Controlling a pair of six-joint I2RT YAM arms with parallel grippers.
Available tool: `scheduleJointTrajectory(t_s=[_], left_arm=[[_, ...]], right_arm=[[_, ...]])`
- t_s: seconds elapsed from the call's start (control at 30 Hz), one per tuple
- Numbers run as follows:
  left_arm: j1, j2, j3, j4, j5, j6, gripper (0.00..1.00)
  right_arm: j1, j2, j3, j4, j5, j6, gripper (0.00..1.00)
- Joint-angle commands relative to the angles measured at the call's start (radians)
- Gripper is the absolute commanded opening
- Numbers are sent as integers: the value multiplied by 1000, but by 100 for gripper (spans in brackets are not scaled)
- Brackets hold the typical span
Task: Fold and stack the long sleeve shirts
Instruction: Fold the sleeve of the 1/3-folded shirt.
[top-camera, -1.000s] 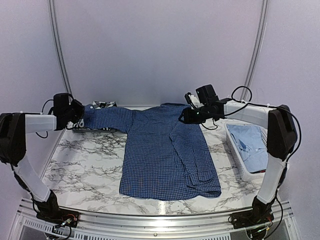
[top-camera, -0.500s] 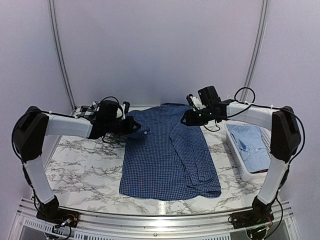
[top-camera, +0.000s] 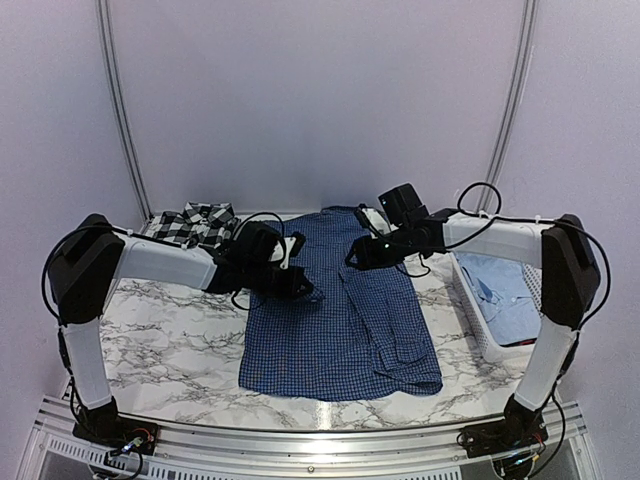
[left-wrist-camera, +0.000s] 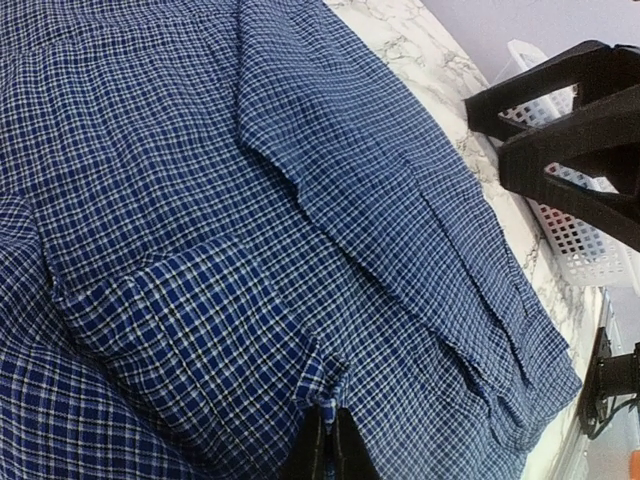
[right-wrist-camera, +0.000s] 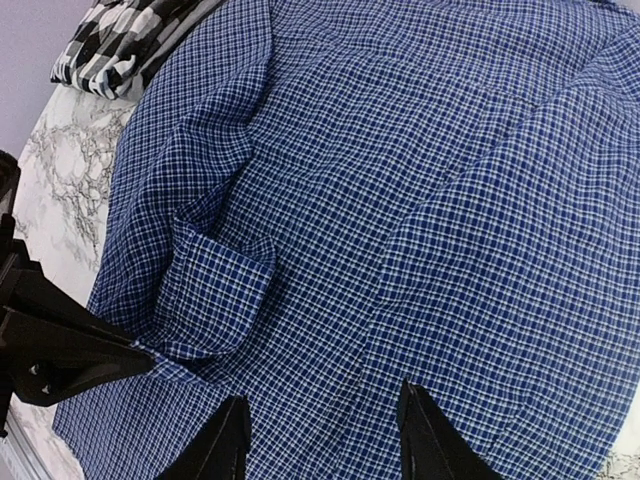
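One navy shirt (top-camera: 340, 330), cuff (right-wrist-camera: 215, 290) edge nipped by left pincer (left-wrist-camera: 327, 445) (right pincer (right-wrist-camera: 324, 392) agape, empty)

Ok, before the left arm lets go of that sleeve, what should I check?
1. The left gripper is shut on the sleeve cuff: ok.
2. The cuff is over the body of the dark blue shirt: ok.
3. The cuff rests on the cloth below: cannot tell.
4. The right gripper is open, holding nothing: ok.
5. The plaid shirt lies away from the cuff: ok.
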Motion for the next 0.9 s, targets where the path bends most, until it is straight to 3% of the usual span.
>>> scheduleJointTrajectory(t_s=[0.0, 0.23, 0.3, 0.57, 0.7, 0.87], left_arm=[[0, -38, -27, -67, -39, 64, 5], [2, -107, -127, -57, -54, 66, 35], [4, -142, -167, -27, -67, 34, 39], [47, -215, -240, 6, -150, -123, 39], [87, -219, -253, -36, -146, -203, 39], [114, -242, -293, -38, -124, -253, 39]], right_arm=[[37, 5, 13, 4, -8, -17, 47], [54, 66, 57, -8, -22, -48, 48], [62, 81, 65, -10, -25, -61, 49], [111, 145, 82, 92, 1, -146, 57], [113, 191, 113, 185, -62, -196, 65], [113, 272, 236, 181, -137, -250, 70]])
